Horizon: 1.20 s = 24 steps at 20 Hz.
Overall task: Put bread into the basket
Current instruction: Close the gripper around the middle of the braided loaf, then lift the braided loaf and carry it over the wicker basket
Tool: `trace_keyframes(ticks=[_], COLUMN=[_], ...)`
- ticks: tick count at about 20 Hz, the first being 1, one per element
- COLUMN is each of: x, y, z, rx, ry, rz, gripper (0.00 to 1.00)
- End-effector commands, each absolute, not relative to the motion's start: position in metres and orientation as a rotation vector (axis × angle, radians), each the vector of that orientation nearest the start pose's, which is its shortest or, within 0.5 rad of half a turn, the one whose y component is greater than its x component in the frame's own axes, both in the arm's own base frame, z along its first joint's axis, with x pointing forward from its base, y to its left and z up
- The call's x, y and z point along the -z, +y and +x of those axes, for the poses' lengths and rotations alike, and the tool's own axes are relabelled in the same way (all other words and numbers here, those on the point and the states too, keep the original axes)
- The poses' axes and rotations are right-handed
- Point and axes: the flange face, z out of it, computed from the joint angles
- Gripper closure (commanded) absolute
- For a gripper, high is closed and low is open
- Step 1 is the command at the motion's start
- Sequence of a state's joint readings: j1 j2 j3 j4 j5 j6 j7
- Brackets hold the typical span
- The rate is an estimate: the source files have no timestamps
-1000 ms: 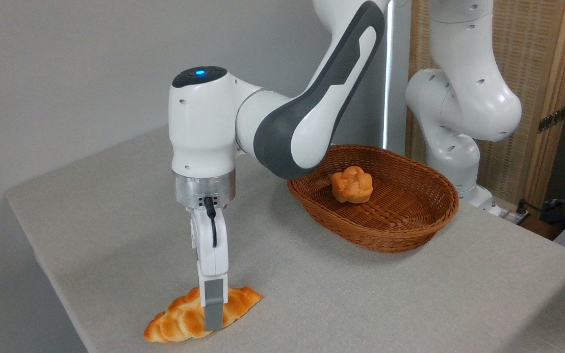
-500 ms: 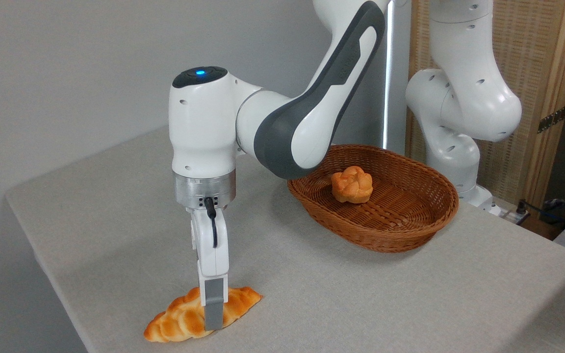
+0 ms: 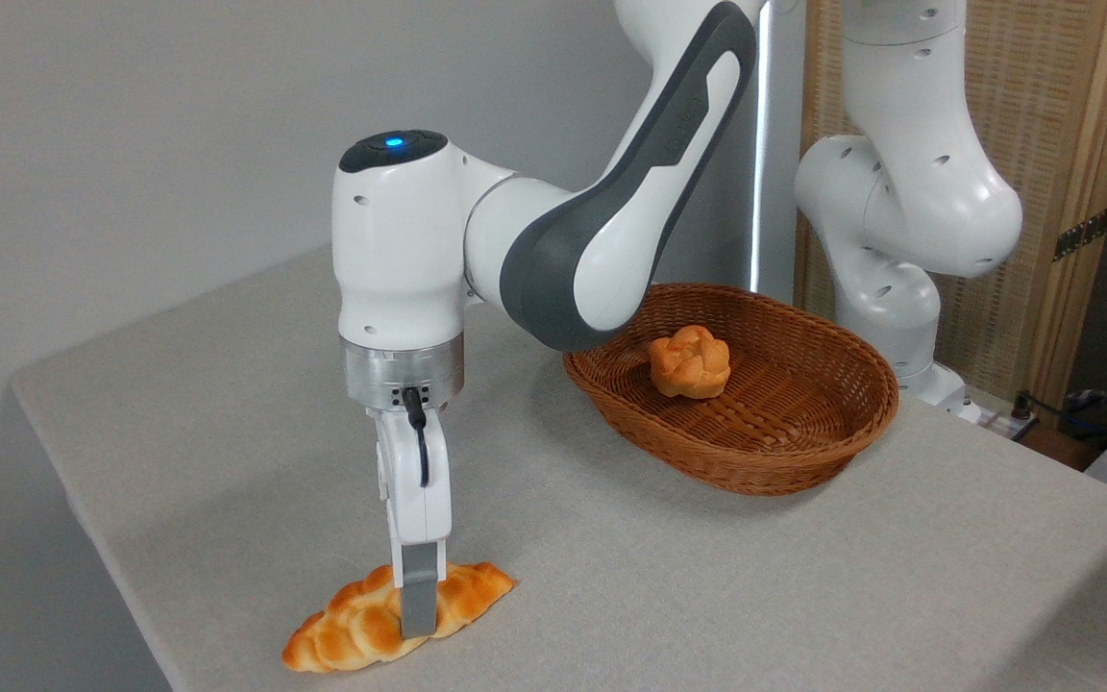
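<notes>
The bread point(image 3: 354, 625), a long braided golden loaf, lies on the grey table near its front left edge. My gripper point(image 3: 419, 620) points straight down over the loaf's middle and is shut on it. The near grey finger point(image 3: 419, 601) presses against the loaf's front side, and the far finger is hidden behind the bread. The loaf still rests on the table. The basket point(image 3: 774, 479), oval brown wicker, stands to the right and farther back, well apart from the gripper.
A small round knotted bun point(image 3: 690, 360) sits inside the basket at its left part. The arm's base point(image 3: 885, 288) rises behind the basket. The table's front left edge point(image 3: 131, 615) runs close to the loaf. A wooden screen point(image 3: 1044, 144) stands at the back right.
The near finger has drawn in against the loaf, and its tip now sits slightly higher in the picture. The bread and the basket have not moved.
</notes>
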<state>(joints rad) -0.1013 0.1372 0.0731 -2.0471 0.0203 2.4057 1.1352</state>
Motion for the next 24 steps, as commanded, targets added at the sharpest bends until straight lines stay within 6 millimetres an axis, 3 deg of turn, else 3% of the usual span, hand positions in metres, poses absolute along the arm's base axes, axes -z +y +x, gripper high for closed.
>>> trace_keyframes(ticks=[1,8,11,14,17,21,24], x=[-0.43,-0.506,-0.547,-0.568,-0.563,-0.531,-0.51], y=[-0.007,0.03,0.05,0.061,0.057,0.045,0.05], z=[0.576,0.525,0.485,0.437,0.392,0.343,0.326], rx=[0.224,0.244,0.227,0.187,0.148,0.006,-0.214], ry=[1.658,1.588,1.589,1.621,1.675,1.794,1.873], rz=[-2.571,-2.775,-2.849,-2.915,-2.936,-2.891,-2.838], gripper=[0.45,0.45,0.45,0.45,0.45,0.45,0.45])
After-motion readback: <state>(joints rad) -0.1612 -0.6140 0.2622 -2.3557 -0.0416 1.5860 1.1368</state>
